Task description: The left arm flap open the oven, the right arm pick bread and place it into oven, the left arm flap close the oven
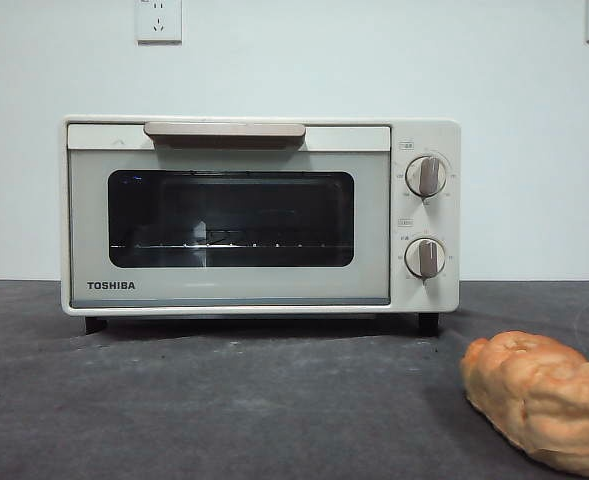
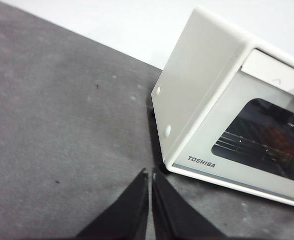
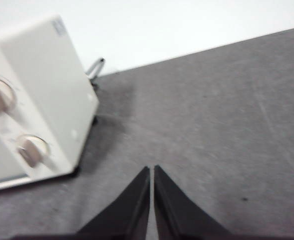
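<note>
Since the oven (image 1: 261,215) door is shut and the bread (image 1: 541,397) lies on the tabletop (image 1: 224,400) in front, nothing is done yet. Both the left pincer (image 2: 150,173) and right pincer (image 3: 151,169) are closed, empty.

Even bright light; soft shadow under oven (image 1: 262,215); right wrist view blurred; front view sharp.

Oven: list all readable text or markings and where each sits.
"TOSHIBA": on the oven door's lower left corner, also legible in the left wrist view.
Small labels and dial markings around the two knobs: too small to read.
Nothing else carries text.
</note>
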Controlling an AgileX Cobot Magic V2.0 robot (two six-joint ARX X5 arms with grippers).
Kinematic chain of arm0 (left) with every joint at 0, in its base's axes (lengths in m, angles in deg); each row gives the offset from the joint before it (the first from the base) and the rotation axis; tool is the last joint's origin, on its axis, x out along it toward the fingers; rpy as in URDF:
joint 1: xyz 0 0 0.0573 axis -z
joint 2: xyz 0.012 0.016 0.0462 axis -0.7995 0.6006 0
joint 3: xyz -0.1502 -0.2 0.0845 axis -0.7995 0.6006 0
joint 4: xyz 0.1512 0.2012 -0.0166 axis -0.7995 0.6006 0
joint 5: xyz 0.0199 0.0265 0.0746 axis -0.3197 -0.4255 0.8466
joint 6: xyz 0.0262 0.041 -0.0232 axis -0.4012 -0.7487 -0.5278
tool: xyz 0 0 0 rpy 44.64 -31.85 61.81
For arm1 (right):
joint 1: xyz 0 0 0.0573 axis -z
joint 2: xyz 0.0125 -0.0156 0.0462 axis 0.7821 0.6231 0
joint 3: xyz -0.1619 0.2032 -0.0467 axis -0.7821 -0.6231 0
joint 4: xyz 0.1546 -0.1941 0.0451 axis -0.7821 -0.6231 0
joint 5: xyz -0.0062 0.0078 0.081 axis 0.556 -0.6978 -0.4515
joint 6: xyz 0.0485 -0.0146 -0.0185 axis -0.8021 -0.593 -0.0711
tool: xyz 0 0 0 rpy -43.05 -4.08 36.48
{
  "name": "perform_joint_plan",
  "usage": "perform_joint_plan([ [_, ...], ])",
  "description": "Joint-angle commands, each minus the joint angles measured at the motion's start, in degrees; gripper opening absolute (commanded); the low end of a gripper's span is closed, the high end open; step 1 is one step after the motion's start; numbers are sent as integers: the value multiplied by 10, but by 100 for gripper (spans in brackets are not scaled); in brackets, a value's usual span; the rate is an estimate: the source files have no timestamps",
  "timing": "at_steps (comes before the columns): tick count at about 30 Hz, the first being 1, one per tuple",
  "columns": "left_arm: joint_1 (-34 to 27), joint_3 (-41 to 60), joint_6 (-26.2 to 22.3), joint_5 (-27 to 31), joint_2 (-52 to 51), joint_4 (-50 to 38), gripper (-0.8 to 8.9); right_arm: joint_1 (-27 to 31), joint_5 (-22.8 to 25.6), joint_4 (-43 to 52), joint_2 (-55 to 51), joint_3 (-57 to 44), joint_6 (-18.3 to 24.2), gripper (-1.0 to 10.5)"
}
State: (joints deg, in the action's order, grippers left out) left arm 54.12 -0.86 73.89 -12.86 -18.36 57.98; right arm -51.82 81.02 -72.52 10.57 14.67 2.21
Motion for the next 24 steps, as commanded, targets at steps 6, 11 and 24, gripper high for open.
perform_joint_plan([
  [6, 0, -77, 50, 1, 10, 29, 16, 0, -1, 3, 1, 68, -32, 9],
  [11, 0, -154, 37, 0, 47, 81, 16, 0, -2, -41, 28, 140, -26, 9],
  [24, 1, -368, -137, -105, 226, 254, 16, 0, -131, -235, 223, 365, 87, 9],
])
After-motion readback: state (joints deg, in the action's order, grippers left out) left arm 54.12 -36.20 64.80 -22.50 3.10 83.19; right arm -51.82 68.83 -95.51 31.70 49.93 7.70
